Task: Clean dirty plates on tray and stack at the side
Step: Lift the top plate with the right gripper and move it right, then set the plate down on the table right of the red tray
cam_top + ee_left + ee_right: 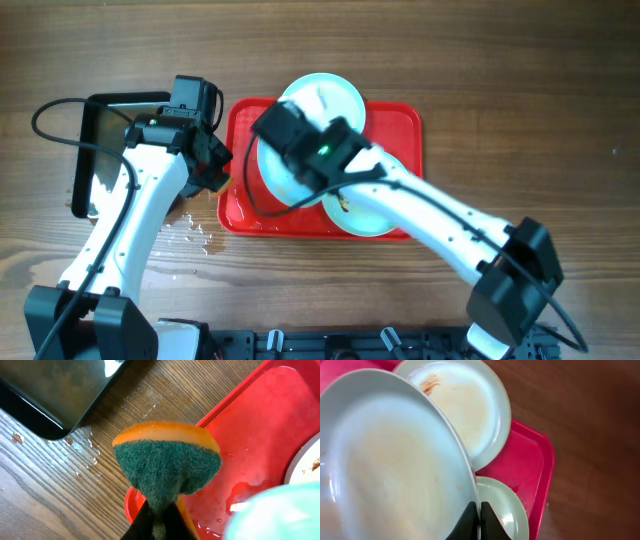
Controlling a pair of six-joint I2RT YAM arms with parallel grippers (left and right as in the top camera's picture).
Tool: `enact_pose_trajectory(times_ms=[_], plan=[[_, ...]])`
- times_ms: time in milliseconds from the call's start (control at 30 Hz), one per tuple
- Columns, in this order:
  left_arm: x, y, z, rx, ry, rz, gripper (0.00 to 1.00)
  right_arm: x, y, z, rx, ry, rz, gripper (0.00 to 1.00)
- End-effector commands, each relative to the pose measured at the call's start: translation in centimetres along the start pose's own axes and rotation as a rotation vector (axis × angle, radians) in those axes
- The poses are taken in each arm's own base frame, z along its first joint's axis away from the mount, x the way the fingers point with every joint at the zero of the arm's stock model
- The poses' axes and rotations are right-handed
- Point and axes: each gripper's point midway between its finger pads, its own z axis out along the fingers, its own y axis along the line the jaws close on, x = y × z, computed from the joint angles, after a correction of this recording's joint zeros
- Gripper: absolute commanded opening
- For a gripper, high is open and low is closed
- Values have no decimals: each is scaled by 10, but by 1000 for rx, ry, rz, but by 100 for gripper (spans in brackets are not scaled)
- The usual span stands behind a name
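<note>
The red tray (400, 125) lies mid-table. My right gripper (478, 512) is shut on the rim of a pale plate (395, 465) and holds it tilted over the tray's left half (275, 185). A second plate with an orange-brown smear (465, 410) lies at the tray's far end (330, 95). A third plate (507, 510) lies at the near right (365, 215). My left gripper (160, 522) is shut on a green and orange sponge (167, 462) over the tray's left edge (215, 165), beside the held plate.
A black shiny pan (110, 140) sits left of the tray and also shows in the left wrist view (50, 390). Water drops and a wet patch (190, 228) lie on the wooden table by the tray's near left corner. The tray floor is wet (260, 435).
</note>
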Motion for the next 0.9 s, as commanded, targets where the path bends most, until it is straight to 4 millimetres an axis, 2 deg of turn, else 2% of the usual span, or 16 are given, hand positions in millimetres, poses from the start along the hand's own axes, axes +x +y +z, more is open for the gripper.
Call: enact_pose_trajectory(times_ms=[0,100,133,167,233,333,400,433,500,600,633,667,700,733,767,867], plan=[[-1,-1,-2,8,2,4,4,-22,-69,-12,-134,5,303,4],[0,-3,-2,11,3,11,4,-14,-140,9,-170,69,502,4],[3,-6,-2,16,4,22,4,-2,-173,25,-175,113,600,4],[5,-9,-3,25,6,31,4,8,-189,35,-193,143,665,4],[9,-16,-4,40,0,53,4,38,-223,60,-200,196,795,4],[18,-29,-6,67,-8,95,4,97,-281,96,-79,238,1015,4],[25,-35,-8,75,-7,126,4,137,-307,110,-16,265,1165,4],[28,-37,-8,78,-7,134,4,150,-315,115,3,266,1201,4],[31,-44,-10,94,-13,151,4,174,-326,123,34,269,1252,4],[34,-52,-11,116,-23,169,4,183,-321,130,11,270,1275,4],[35,-53,-11,118,-22,173,4,182,-320,130,10,271,1273,12],[36,-53,-11,116,-21,175,4,182,-320,130,8,271,1274,31],[36,-52,-11,113,-19,176,5,181,-317,130,-10,274,1294,60],[37,-52,-11,111,-17,176,5,177,-312,130,-48,274,1296,68],[37,-51,-11,110,-17,176,7,170,-305,129,-111,266,1296,69],[38,-52,-11,112,-17,174,4,134,-273,120,-390,203,1190,66]])
